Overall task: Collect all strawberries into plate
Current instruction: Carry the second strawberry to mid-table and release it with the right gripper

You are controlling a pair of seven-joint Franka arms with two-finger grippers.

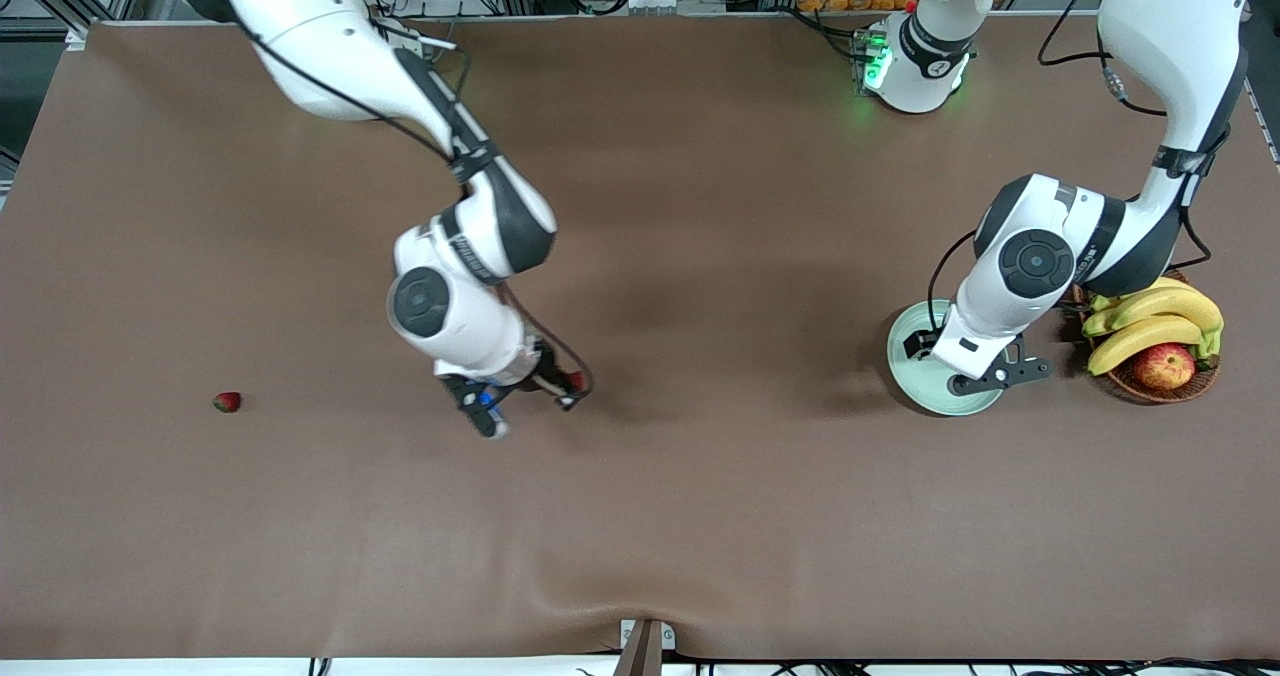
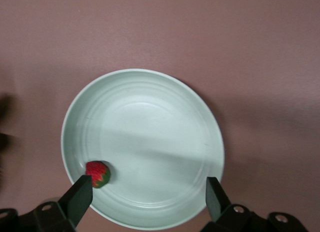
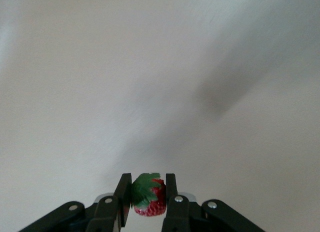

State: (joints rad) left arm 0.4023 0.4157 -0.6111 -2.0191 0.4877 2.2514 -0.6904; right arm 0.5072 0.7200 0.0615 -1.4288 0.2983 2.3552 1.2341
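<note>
The pale mint-green plate lies toward the left arm's end of the table, beside the fruit basket. My left gripper hangs open just over it. In the left wrist view one strawberry rests in the plate near its rim, close to one finger of the left gripper and free of it. My right gripper is over the middle of the table, shut on a second strawberry. A third strawberry lies on the table toward the right arm's end.
A brown wicker basket with bananas and a red-yellow apple stands right beside the plate. The brown table mat has a slight wrinkle near its front edge.
</note>
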